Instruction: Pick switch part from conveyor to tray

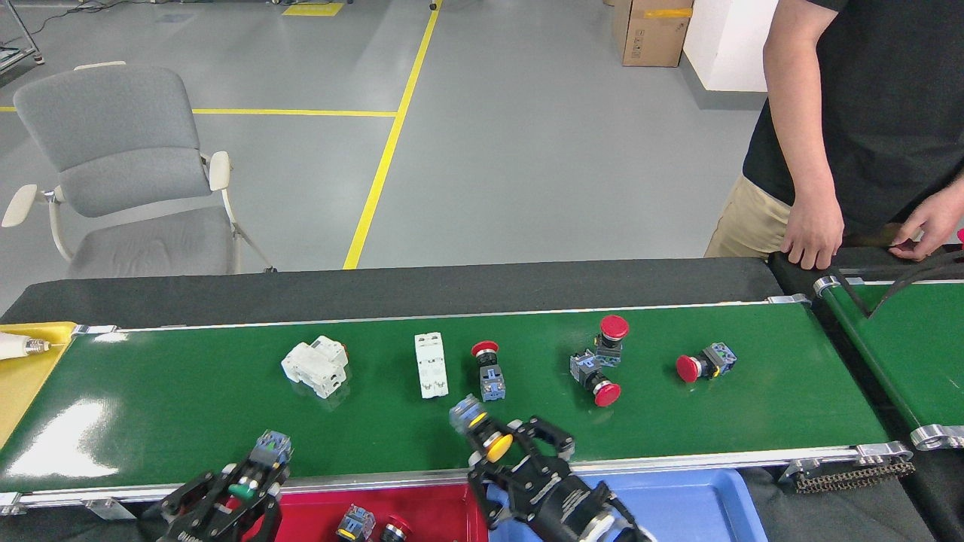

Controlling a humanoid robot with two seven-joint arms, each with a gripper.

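The conveyor (188, 406) is a glossy dark-green belt carrying several switch parts. My left gripper (239, 486) hangs over the belt's near rail at the lower left, shut on a green-capped switch part (260, 463). My right gripper (516, 449) is at the near rail in the middle, shut on a yellow-capped switch part (486, 433) that it holds tilted. A red tray (437, 512) sits below the rail with two switch parts in it. Beside it on the right is a blue tray (678, 504).
Lying on the belt are two white breakers (316, 366) (431, 365) and several red-capped switches (488, 369) (602, 361) (700, 365). A person's hands (812, 239) rest at the far right beside a second green belt (911, 346). A yellow tray (22, 376) is at the left end.
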